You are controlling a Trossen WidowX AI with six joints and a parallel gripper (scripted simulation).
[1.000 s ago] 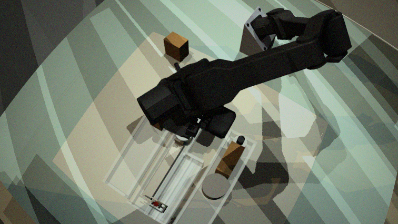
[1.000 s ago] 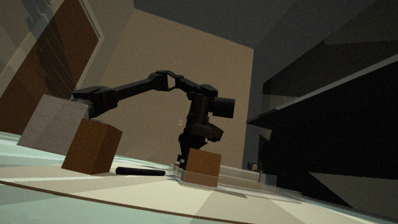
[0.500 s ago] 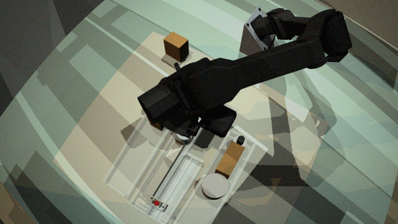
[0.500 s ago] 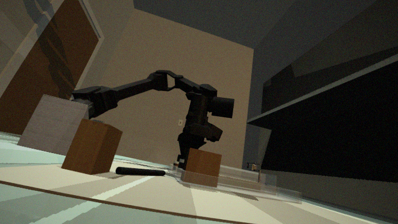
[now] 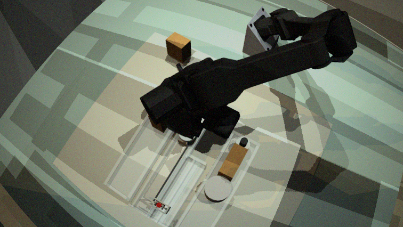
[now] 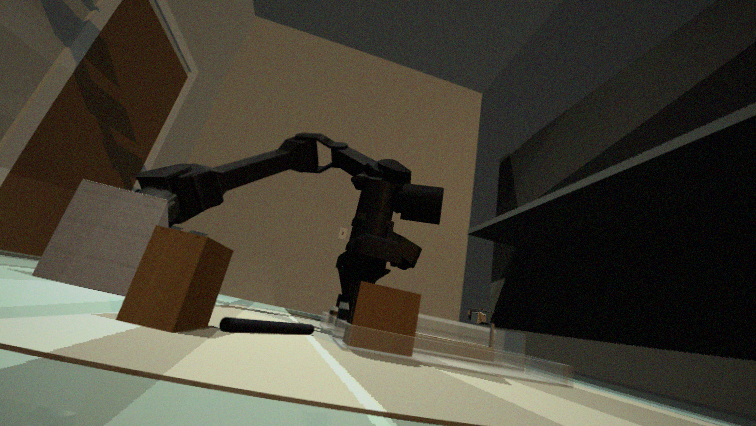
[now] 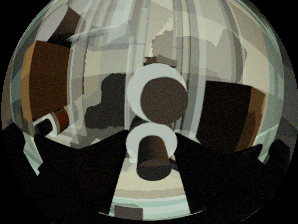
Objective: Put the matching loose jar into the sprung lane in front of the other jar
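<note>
Toward the near edge of the worktop, the near end of the clear-walled tray is marked by a small metal bracket with a red spot. A thin dark line is seen running from it along the middle lane toward the gripper. In the lane nearer the right edge, a wide grey disc is seen, followed by a long brown box and a small jar with a black knob.

In the middle lane, the pale-topped jar is placed just ahead of the gripper, which is closed on the knobbed jar. The held jar is lined up with the lane's far end; whether its base is touching the lane floor cannot be told. In the lane toward the left edge, a brown block is stood close beside the gripper, so little side room is left there.

Farther off, a black rod is laid near a tall brown box. The arm is reached across from a grey pedestal toward the near edge.
</note>
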